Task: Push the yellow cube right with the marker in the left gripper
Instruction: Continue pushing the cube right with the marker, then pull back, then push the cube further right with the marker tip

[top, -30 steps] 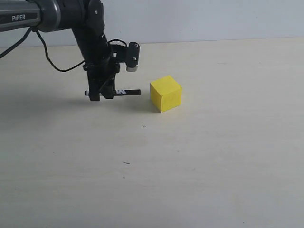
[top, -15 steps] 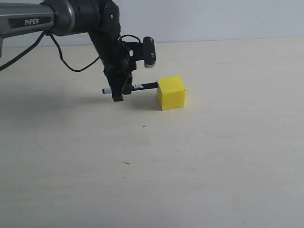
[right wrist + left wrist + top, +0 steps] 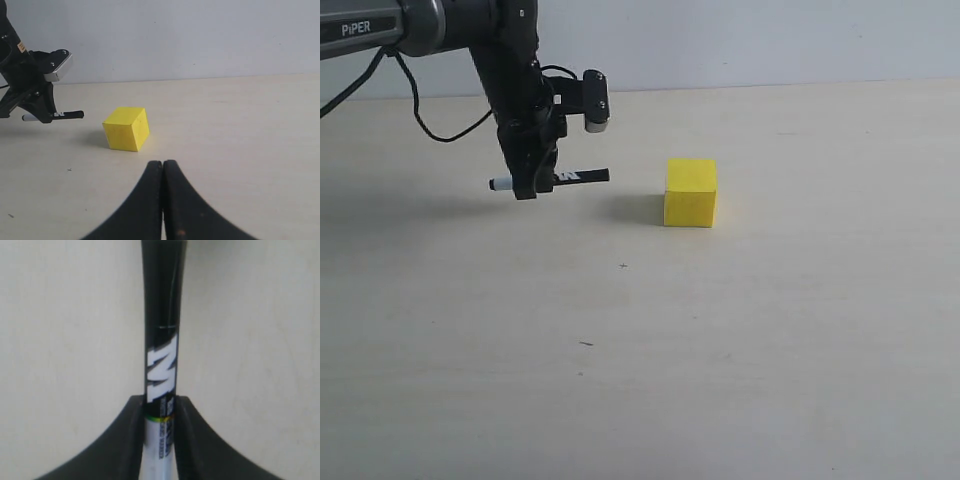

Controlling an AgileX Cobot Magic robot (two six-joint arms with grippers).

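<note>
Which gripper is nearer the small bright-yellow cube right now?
Left. The left gripper, holding the white-barrelled, black-capped marker, sits just left of the yellow cube, marker tip clear of it. The right gripper, shut, lies outside the exterior view, facing the cube from farther back.

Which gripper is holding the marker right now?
The left gripper, clamped on the marker. The right gripper is shut with nothing in it.

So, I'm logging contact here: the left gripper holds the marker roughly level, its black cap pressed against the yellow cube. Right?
Not quite. The left gripper holds the marker roughly level, but its black cap is not against the yellow cube: the exterior view shows a gap of bare table between them.
</note>
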